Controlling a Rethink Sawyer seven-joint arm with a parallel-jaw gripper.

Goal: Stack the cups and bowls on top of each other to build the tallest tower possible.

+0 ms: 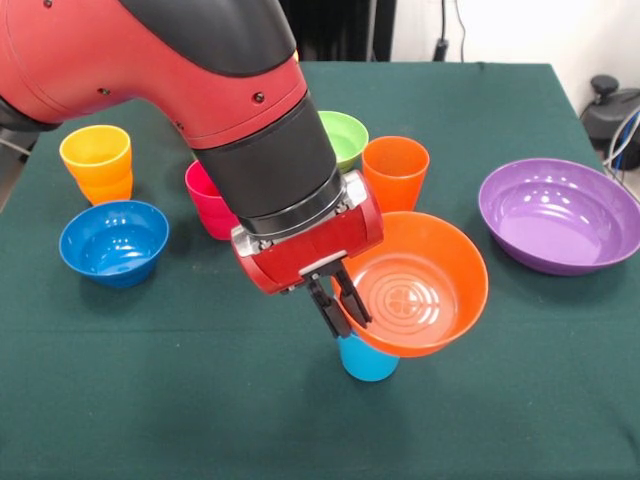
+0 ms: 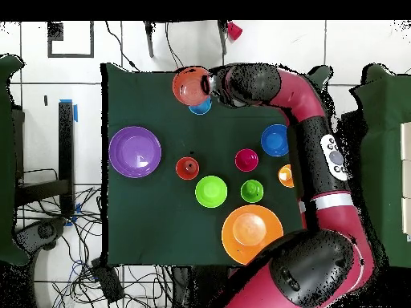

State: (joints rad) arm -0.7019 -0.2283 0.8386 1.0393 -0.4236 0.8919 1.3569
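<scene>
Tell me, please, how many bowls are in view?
5: an orange bowl held by the end effector above the light blue cup; a blue bowl; a purple bowl; a light green bowl; a large yellow-orange bowl, seen only overhead. The arm may hide more.

End effector (image 1: 340, 295) low, fingers pinched together, tilted.

A lab: tiled floor (image 2: 48, 104) (loose cables (image 2: 120, 277)), green-clothed table (image 1: 480, 420).
</scene>
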